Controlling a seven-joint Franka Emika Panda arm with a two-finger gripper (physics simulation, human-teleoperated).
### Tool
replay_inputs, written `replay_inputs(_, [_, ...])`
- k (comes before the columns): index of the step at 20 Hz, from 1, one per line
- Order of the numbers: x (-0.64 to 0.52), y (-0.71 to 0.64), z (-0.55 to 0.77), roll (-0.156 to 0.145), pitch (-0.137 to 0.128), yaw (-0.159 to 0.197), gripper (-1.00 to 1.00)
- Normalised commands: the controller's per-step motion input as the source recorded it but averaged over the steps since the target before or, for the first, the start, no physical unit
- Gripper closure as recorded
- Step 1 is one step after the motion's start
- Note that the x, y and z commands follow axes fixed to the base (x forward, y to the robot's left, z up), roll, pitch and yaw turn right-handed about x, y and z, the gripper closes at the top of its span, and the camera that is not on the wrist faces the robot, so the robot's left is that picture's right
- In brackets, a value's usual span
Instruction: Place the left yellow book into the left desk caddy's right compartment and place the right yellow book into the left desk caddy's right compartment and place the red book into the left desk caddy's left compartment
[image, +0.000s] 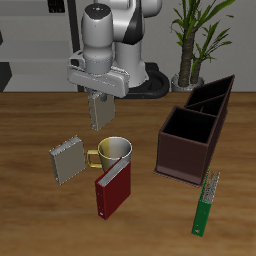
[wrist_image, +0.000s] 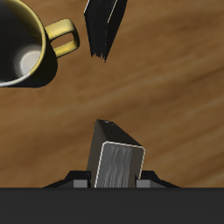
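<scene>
Wooden bench (image: 40, 120) below. Aim for left desk caddy (image: 212, 100), three o'clock of tool (image: 97, 102), well apart. Keep left yellow book (image: 98, 118), clamped upright in tool, high above mug (image: 115, 152) at six o'clock. Square over right compartment (unclear which bin), then lower.

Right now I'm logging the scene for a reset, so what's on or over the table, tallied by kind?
Grey-tan books: 2, one standing on the table, one held in the gripper
Red book: 1
Green book: 1
Mug: 1
Desk caddy: 1
Total: 6
</scene>
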Motion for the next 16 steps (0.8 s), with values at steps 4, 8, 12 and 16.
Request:
replay_inputs(4, [-0.10,0.61,0.65,0.025,-0.053,0.052,1.00])
replay_inputs(8, [0.04,0.59,0.57,0.009,-0.023,0.030,1.00])
replay_inputs(12, [0.22,0.48,0.49,0.026,-0.006,0.009,1.00])
replay_inputs(16, [0.24,0.60,0.39,0.008,-0.011,0.032,1.00])
